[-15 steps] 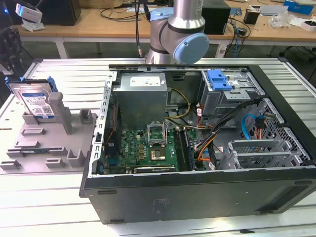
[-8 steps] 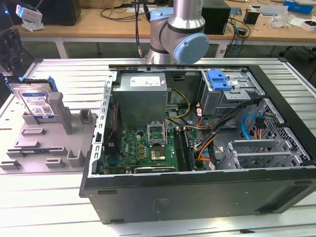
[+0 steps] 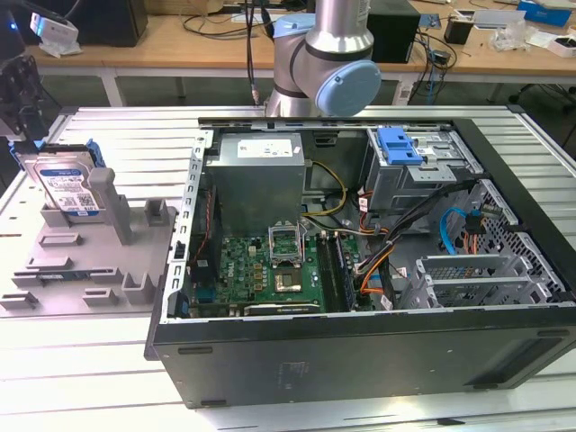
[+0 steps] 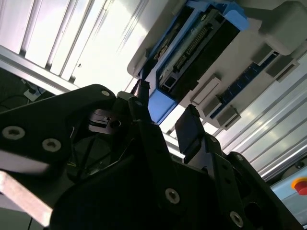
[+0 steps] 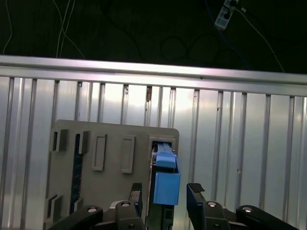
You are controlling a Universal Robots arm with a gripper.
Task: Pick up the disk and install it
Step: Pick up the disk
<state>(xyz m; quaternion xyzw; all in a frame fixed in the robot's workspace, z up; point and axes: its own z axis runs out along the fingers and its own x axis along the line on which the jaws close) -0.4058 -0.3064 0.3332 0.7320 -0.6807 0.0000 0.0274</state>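
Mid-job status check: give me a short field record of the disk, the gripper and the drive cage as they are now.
disk: silver hard drive in a blue plastic carrier frame, standing on edge in the grey plastic fixture plate
gripper: black two-finger gripper, open
fingers: on either side of the blue frame's end, with a gap on each side
target: grey metal drive cage with empty slots, inside the open black computer case
install: not done
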